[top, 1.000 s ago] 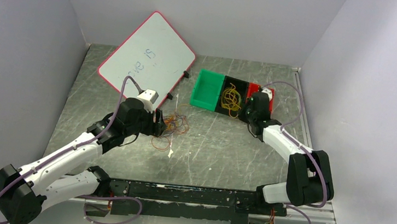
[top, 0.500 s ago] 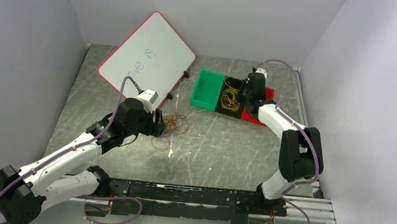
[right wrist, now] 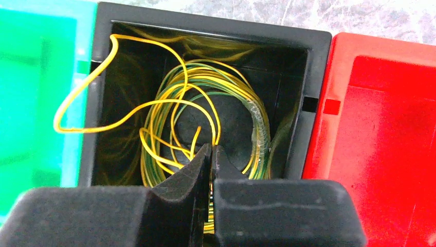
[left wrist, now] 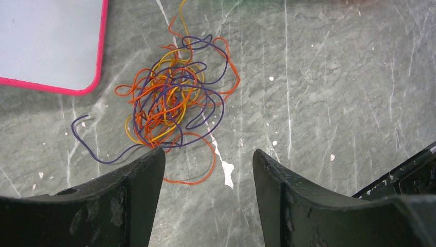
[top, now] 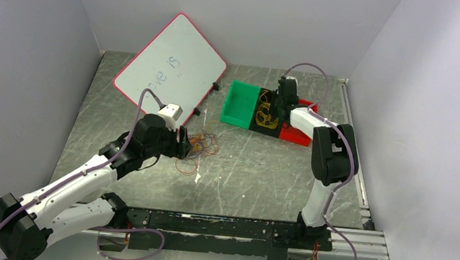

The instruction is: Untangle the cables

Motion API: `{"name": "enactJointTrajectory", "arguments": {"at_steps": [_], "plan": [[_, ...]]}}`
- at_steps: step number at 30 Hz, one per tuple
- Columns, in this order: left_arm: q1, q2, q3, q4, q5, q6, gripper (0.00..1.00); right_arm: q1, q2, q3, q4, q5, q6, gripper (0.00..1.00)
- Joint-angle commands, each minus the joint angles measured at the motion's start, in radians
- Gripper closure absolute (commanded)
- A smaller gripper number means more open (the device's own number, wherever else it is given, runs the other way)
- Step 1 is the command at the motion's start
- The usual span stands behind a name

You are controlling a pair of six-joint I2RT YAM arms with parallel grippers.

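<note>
A tangle of thin orange, yellow and dark purple cables (left wrist: 172,103) lies on the table, just beyond my left gripper (left wrist: 208,157). That gripper is open and holds nothing; its left fingertip sits at the edge of the tangle. In the top view the bunch of cables (top: 202,145) lies right of the left gripper (top: 183,144). My right gripper (right wrist: 212,149) is shut over the black bin (right wrist: 205,25), with strands of a yellow cable (right wrist: 154,110) running in to its tips. One yellow loop hangs over the bin's left wall. More yellow-green coils lie inside.
A green bin (top: 237,105) adjoins the black bin (top: 258,123) on the left and a red bin (top: 294,134) adjoins it on the right. A pink-rimmed whiteboard (top: 170,60) leans at the back left, its corner close to the tangle. Grey walls enclose the table.
My right arm has swung from beside the red bin back and left over the black bin, gripper still shut. The left arm and the tangle have not moved.
</note>
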Motion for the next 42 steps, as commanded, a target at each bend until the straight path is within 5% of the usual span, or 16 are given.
{"name": "enactJointTrajectory", "arguments": {"at_steps": [1,28,42], "plan": [[0.003,-0.009,-0.002,-0.014,-0.011,-0.002,0.32,0.005,0.046,0.047,-0.046,0.026,-0.046,0.94],[0.003,0.007,0.002,-0.001,0.007,-0.002,0.32,0.018,-0.159,0.102,-0.156,0.086,-0.087,0.59],[0.004,-0.018,-0.006,-0.019,-0.004,-0.012,0.32,0.018,-0.107,0.142,-0.094,-0.160,-0.076,0.60]]}}
